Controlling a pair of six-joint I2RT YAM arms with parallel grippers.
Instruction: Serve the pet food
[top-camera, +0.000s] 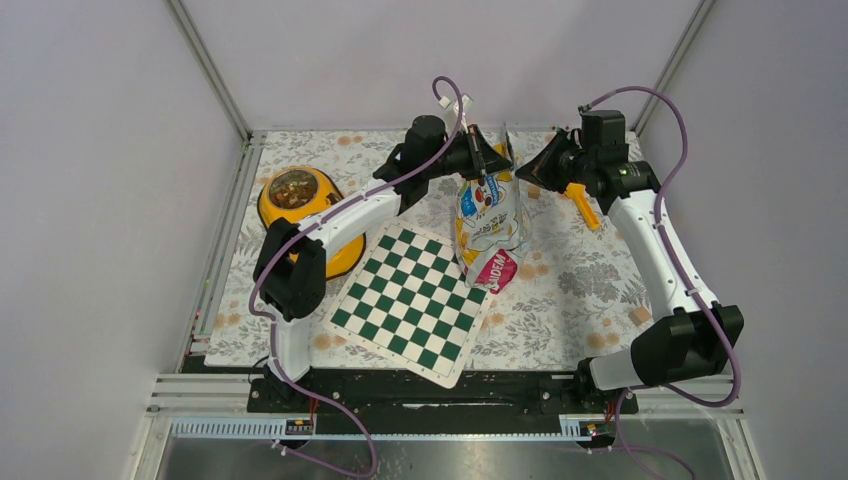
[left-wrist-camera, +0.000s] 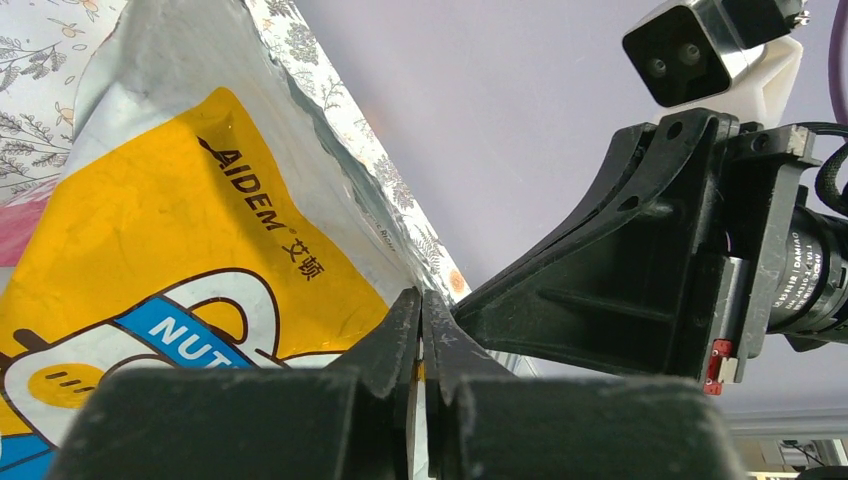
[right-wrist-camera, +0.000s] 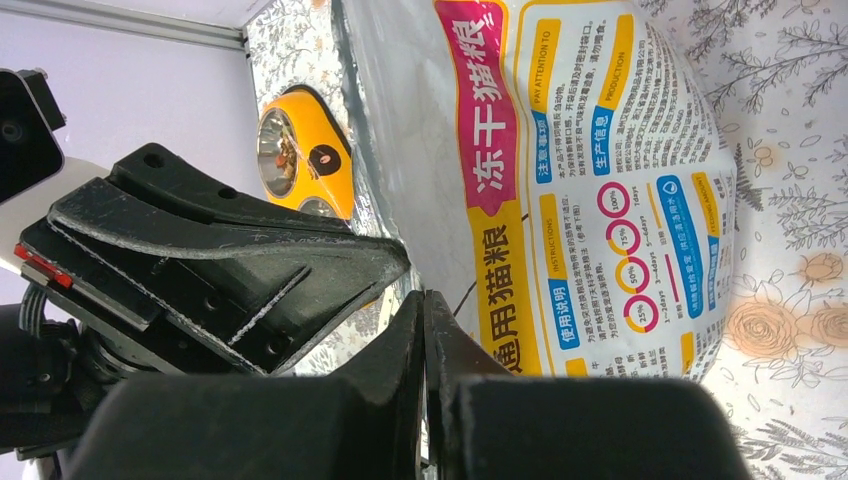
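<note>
Left hand (left-wrist-camera: 421, 305) and right hand (right-wrist-camera: 424, 305) both clamped on top edge of upright cat food bag (top-camera: 488, 215), tips nearly meeting, probably steadying or parting its mouth. Pet food (top-camera: 293, 187) sits in yellow bowl (top-camera: 268, 208), well left of left hand, on floral surface (top-camera: 580, 270).

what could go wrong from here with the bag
Both the left gripper and the right gripper pinch only the thin top edge of the bag; it may slip or tear. The bowl sits off to the left, so a tilted bag could spill onto the checkered mat.
</note>
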